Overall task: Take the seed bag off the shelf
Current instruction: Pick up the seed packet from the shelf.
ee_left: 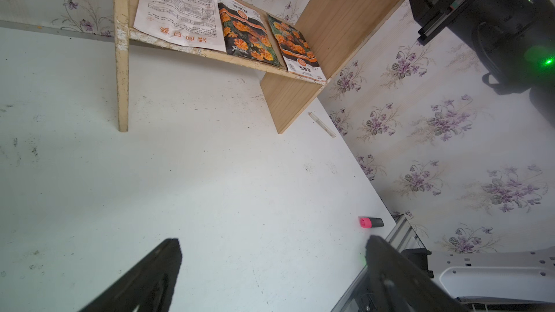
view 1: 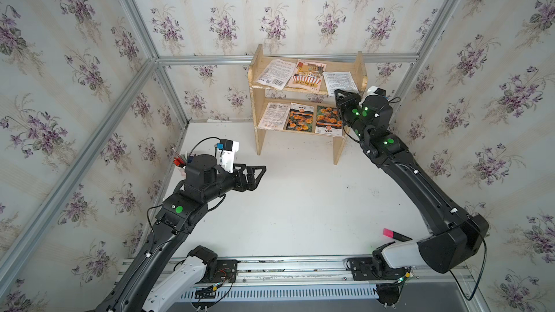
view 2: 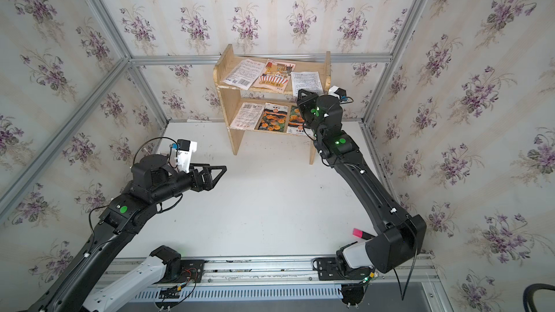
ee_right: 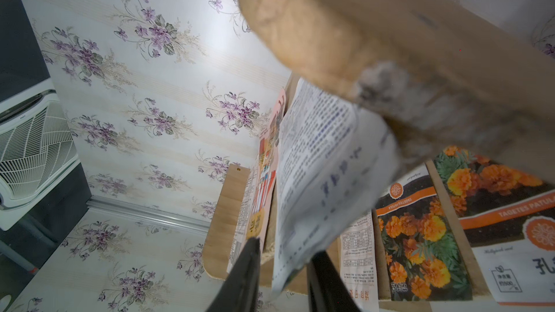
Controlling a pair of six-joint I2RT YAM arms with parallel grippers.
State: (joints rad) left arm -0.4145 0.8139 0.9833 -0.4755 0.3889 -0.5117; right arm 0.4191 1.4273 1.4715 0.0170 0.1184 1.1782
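Blurred shelf (ee_right: 330, 34) panel; seed bag (ee_right: 318, 160) print illegible

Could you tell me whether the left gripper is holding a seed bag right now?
No: the left gripper stands wide open with nothing in it, over the white table, apart from the shelf.

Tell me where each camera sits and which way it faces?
Top views: high over the front of the table, looking down and back at the wooden shelf; both arms show, with left gripper and right gripper.
Left wrist: on the left arm, facing across the table toward the shelf's lower tier; its open fingers show.
Right wrist: on the right arm, close up at the shelf's top tier; its fingers flank a white printed seed bag.
Shared: both wrist views show the marigold seed bags.
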